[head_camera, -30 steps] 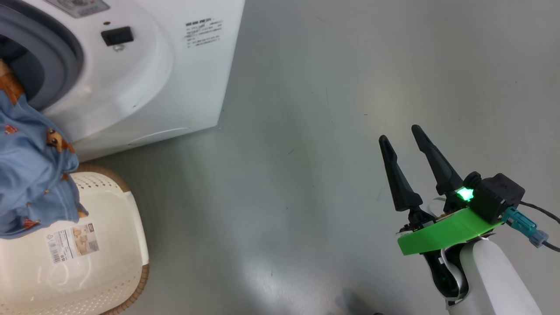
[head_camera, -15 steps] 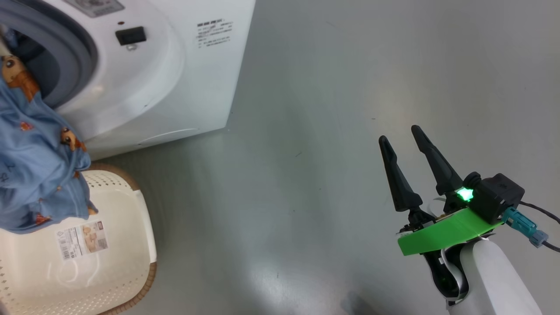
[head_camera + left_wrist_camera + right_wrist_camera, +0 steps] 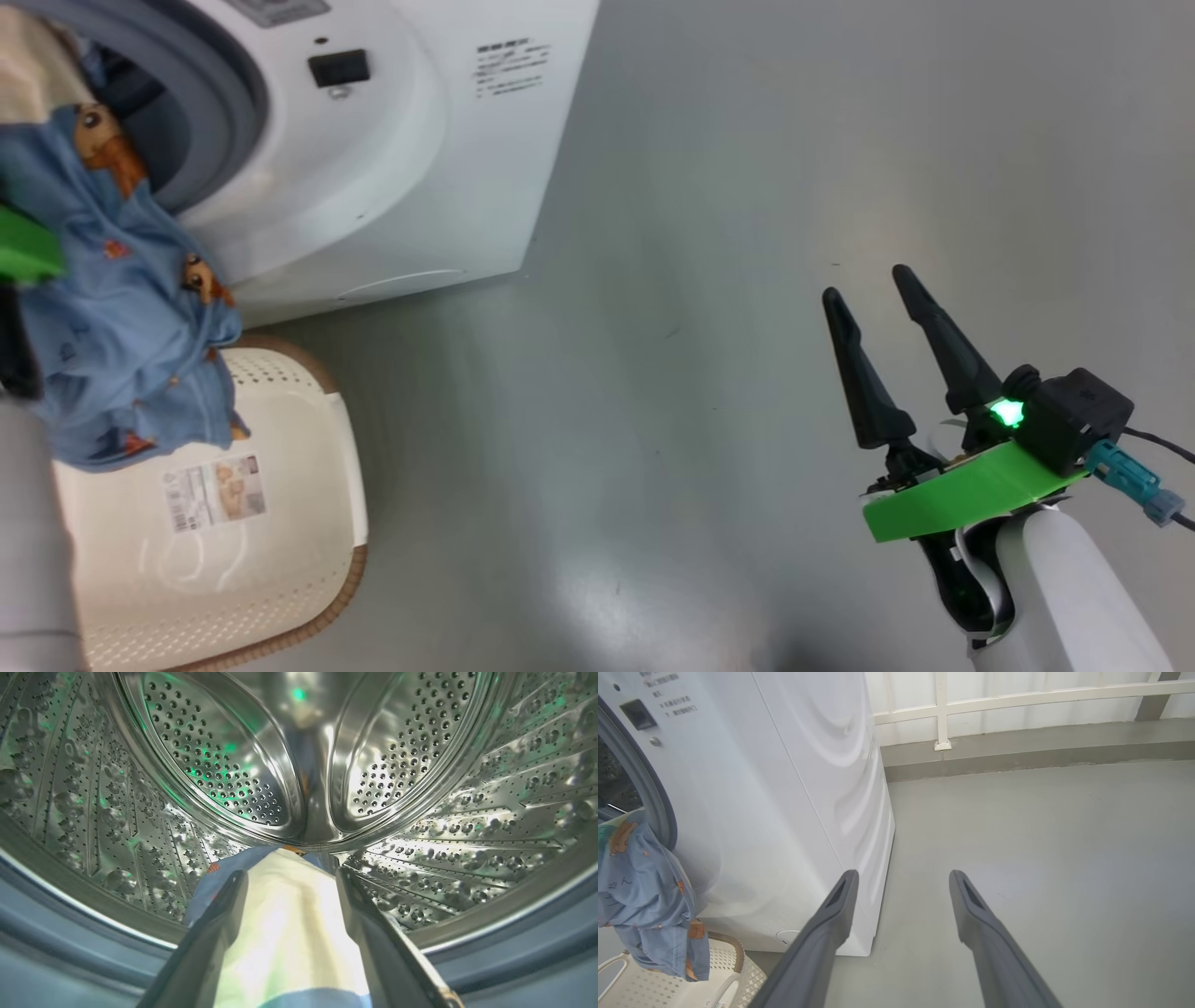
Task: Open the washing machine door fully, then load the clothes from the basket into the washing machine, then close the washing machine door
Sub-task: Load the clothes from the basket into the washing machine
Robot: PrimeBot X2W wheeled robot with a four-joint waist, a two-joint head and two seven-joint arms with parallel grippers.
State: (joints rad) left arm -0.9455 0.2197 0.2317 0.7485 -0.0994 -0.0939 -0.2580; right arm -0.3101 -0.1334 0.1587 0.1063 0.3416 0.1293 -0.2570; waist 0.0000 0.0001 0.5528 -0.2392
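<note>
1. Left jaws stand spread at the drum [image 3: 219, 770] mouth, the clothes [image 3: 285, 914] lying loose between them; right jaws released, idle.
2. Loading step: the clothes mostly hang outside, over the basket [image 3: 317, 504].
3. Next, I reckon: regrip and push them fully in.

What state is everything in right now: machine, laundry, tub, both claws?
Washing machine: mouth uncovered, drum exposed.
Clothes: draped over the mouth's lip, one end in the drum, the rest hanging outside.
Basket: on the floor, visible inside bare but for a label.
Left gripper: open inside the drum, cloth lying between its fingers.
Right gripper: open, empty, above the floor.
</note>
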